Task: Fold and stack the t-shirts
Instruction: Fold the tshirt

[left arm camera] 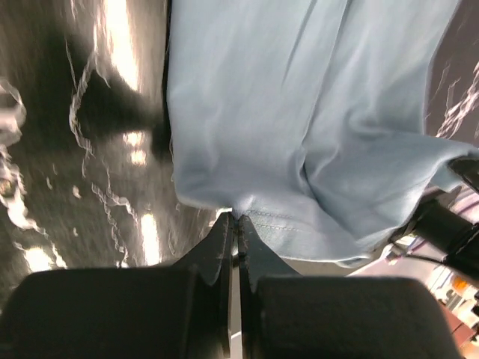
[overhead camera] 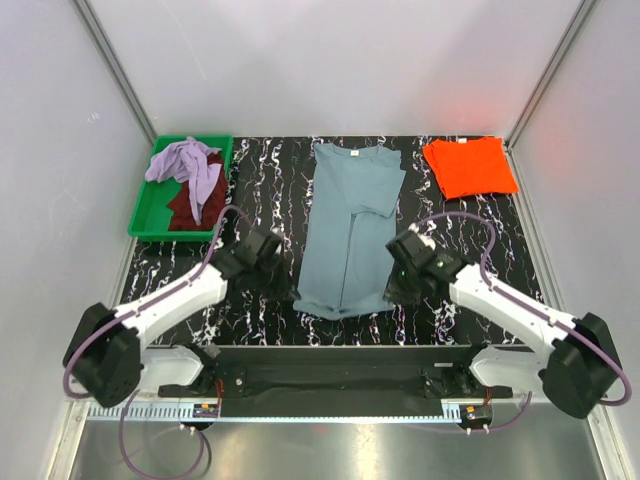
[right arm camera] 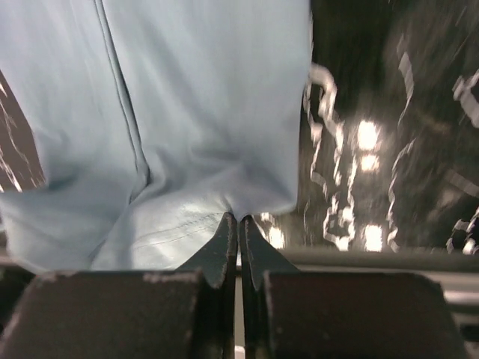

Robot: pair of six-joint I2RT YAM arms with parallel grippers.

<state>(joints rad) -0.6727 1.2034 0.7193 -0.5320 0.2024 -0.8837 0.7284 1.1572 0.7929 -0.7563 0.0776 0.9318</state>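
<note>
Black marbled table (overhead camera: 262, 175) carries the blue-grey t-shirt (overhead camera: 350, 225) lying centre, folded lengthwise; left gripper (left arm camera: 238, 224) and right gripper (right arm camera: 239, 223) are each pinched tight on a near hem corner. Uneven lifting could slip one thin hem free, skewing the fold

A green plastic tray (overhead camera: 148, 222) sits at the far left of the black, white-veined tabletop (overhead camera: 265, 180); white walls (overhead camera: 330, 60) close it in; metal posts (overhead camera: 116, 65) rise at both far corners.
</note>
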